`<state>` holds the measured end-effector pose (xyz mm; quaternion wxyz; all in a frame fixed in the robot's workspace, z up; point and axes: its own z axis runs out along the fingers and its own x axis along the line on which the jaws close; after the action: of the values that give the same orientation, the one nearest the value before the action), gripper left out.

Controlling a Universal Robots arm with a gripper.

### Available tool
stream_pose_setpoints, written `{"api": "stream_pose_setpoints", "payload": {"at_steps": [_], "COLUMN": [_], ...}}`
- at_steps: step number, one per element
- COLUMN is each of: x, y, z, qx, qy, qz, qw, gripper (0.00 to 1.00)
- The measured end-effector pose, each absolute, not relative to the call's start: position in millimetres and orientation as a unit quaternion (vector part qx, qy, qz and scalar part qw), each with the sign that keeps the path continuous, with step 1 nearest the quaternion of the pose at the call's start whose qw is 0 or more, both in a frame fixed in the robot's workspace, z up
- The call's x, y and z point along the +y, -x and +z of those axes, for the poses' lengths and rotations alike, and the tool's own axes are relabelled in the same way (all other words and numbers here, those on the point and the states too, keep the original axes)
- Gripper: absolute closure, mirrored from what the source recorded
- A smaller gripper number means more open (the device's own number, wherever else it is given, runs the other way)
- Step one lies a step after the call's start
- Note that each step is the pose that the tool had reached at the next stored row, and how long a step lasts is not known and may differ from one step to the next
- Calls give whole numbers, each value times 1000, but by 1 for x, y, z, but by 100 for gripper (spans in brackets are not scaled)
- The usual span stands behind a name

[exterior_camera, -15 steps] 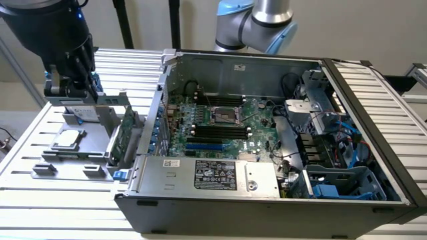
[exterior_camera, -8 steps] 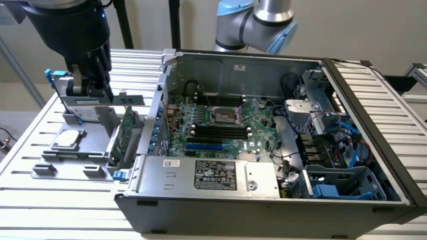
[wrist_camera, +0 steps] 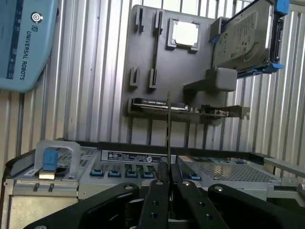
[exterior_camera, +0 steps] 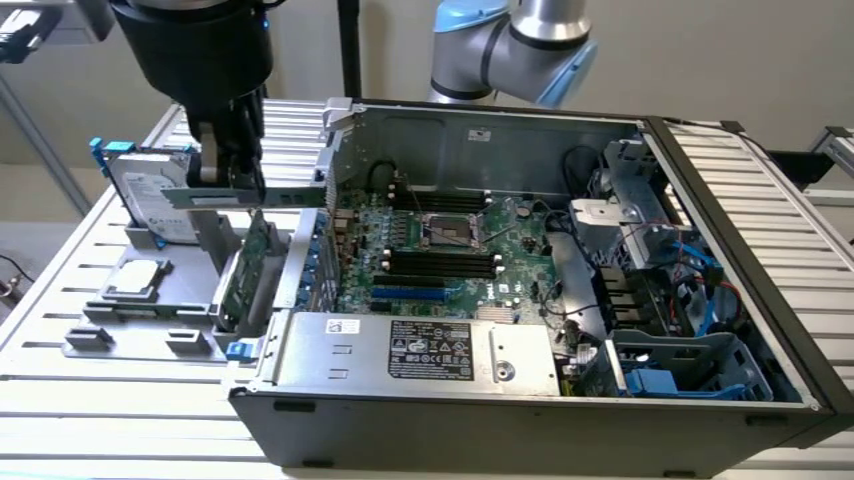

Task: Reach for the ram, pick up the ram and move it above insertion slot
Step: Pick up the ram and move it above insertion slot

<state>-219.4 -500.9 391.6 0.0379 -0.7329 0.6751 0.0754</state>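
Observation:
The ram is a thin green stick held level in the air, above the grey fixture plate and just off the open computer case's side on the exterior view's left. My gripper comes down from above and is shut on it. In the wrist view the ram shows edge-on as a thin line rising from between the black fingers, with my gripper clamped around its middle. The black insertion slots lie on the motherboard inside the case, away to the exterior view's right.
On the fixture plate are a hard drive, a processor and an upright expansion card. The case wall stands between the ram and the motherboard. A power supply and drive cages crowd the case. The arm's blue elbow is behind.

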Motion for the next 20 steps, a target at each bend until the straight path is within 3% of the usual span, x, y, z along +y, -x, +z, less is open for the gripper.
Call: {"api": "stream_pose_setpoints", "payload": {"at_steps": [20], "x": [-500], "y": [131], "z": [400], "qx": [674], "qy": [734], "qz": [75], "qw": [38], "gripper": [87]}}
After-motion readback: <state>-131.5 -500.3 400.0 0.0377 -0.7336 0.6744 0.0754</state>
